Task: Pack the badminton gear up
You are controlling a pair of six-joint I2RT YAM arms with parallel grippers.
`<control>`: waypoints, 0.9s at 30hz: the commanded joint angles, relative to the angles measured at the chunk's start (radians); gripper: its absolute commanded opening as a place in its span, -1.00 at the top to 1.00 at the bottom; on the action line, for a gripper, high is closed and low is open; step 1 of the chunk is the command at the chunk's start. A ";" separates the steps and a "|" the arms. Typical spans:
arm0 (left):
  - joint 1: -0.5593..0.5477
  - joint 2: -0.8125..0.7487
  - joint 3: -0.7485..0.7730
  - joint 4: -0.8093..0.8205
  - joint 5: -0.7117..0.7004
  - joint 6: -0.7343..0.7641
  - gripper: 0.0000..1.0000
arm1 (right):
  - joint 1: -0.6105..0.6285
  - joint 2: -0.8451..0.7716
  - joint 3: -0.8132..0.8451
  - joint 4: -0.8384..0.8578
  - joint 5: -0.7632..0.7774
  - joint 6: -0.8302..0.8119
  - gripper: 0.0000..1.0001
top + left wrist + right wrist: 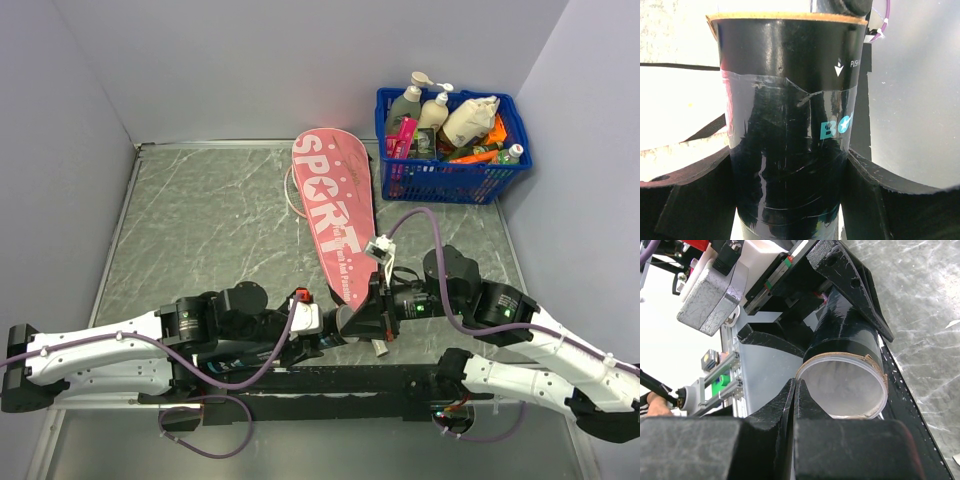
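Note:
My left gripper (790, 200) is shut on the slim black tube (785, 115), one finger on each side of it; the tube bears teal lettering and a "PUSH" arrow. In the right wrist view the tube (847, 340) points its translucent capped end (842, 390) at the camera. My right gripper (794, 390) is shut, its tips pressed together at the left rim of that cap. In the top view both grippers meet near the table's front, left (325, 335) and right (365, 318). The pink "SPORT" racket cover (333, 215) lies flat just beyond them. A racket's rim shows at the cover's left edge; shuttlecocks are out of view.
A blue plastic basket (452, 180) of bottles stands at the back right corner. A black rail (330, 385) runs along the near edge between the arm bases. Grey walls close in the table on the left, back and right.

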 commanded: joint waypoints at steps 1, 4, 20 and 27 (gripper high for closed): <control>-0.007 -0.016 0.031 0.049 0.001 -0.032 0.98 | 0.028 0.008 0.039 0.060 0.007 0.010 1.00; -0.007 -0.015 0.032 0.049 0.001 -0.034 0.98 | 0.037 0.013 0.041 0.060 0.009 0.013 1.00; -0.007 -0.012 0.031 0.048 -0.003 -0.032 0.98 | 0.118 0.021 0.012 0.106 0.053 0.039 1.00; -0.007 -0.012 0.031 0.048 -0.003 -0.032 0.98 | 0.123 0.001 0.042 0.046 0.107 0.028 1.00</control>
